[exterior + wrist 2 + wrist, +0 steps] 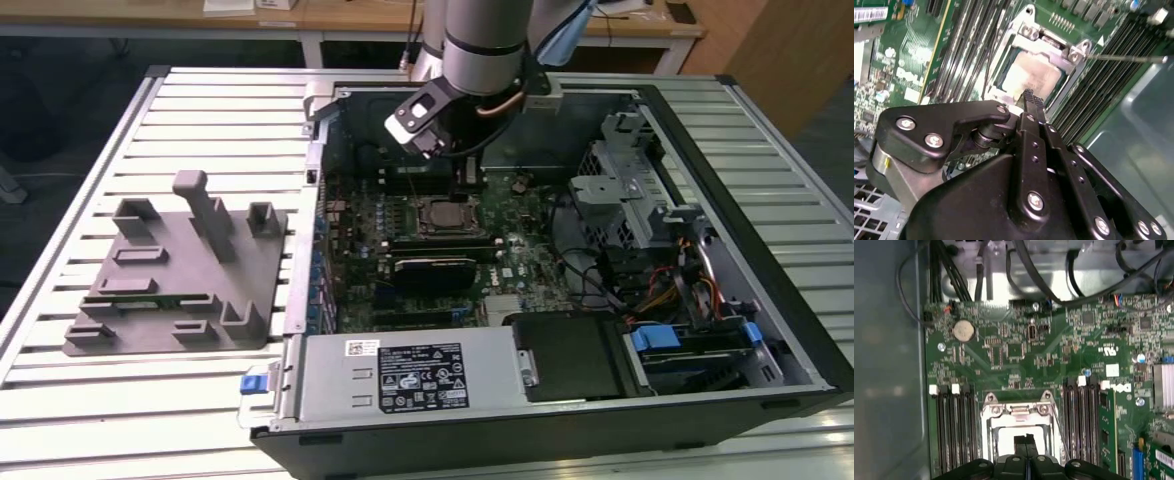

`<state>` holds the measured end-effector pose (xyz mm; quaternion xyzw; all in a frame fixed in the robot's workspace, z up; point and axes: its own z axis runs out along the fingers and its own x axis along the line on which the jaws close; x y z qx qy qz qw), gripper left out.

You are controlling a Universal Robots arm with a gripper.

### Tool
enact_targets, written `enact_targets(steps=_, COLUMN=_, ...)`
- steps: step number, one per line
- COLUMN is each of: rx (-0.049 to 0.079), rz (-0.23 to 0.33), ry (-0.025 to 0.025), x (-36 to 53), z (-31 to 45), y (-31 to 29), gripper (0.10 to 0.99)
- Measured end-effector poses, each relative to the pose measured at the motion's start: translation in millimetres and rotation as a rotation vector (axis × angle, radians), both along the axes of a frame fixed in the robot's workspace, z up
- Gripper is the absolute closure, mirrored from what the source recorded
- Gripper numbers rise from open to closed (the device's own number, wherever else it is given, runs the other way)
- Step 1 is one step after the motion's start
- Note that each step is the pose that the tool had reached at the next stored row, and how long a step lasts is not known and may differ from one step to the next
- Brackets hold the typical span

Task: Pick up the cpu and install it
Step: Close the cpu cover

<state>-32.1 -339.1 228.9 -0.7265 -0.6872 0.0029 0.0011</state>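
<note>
Gripper (1028, 96): black, two-fingered. In both wrist views the fingers are pressed together with nothing between them, so it is closed and empty. Its tip hangs right over the socket (1016, 410), a square silver metal frame with screws at its corners. I cannot tell whether the tip touches what lies below.

Cpu (1034, 75): flat square chip with a shiny silver-grey top plate. It lies inside the socket, flat and square to the frame as far as can be seen.

Progress (judgement): pick-up and placing look done, since the chip is in its seat and the gripper has let go. A thin wire lever (1124, 58) runs out from one corner of the socket. Whether the frame is latched down over the chip cannot be told, so clamping may be what is left.

Around the socket:
- Banks of long black memory slots (951, 430) flank it on two sides.
- All of this sits on the green motherboard (1019, 350), which carries a round silver coin cell (963, 331) farther from the socket.
- The board is inside an open black computer case (801, 340) lying on its side.
- A silver labelled power supply box (400, 375) sits in the case, well apart from the socket.

Surface: a slatted aluminium table (160, 400) carries the case. Outside the case, away from the socket toward the exterior view's left, a grey plastic fixture tray (174, 290) with upright posts stands on the slats.

Room: pale wooden desks (360, 15) run behind the table, and the floor is dark.
</note>
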Motion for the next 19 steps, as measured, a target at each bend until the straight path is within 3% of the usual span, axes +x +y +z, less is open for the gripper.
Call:
enact_targets(steps=4, rx=0.0, rz=0.0, ry=0.0, x=-7.2, z=-2.2, y=-0.2, gripper=0.98)
enact_targets(steps=10, rx=0.0, rz=0.006, ry=0.0, x=-7.6, z=-2.3, y=-0.2, gripper=0.98)
enact_targets(steps=19, rx=0.0, rz=0.156, ry=0.0, x=-7.6, z=-2.4, y=-0.2, gripper=0.98)
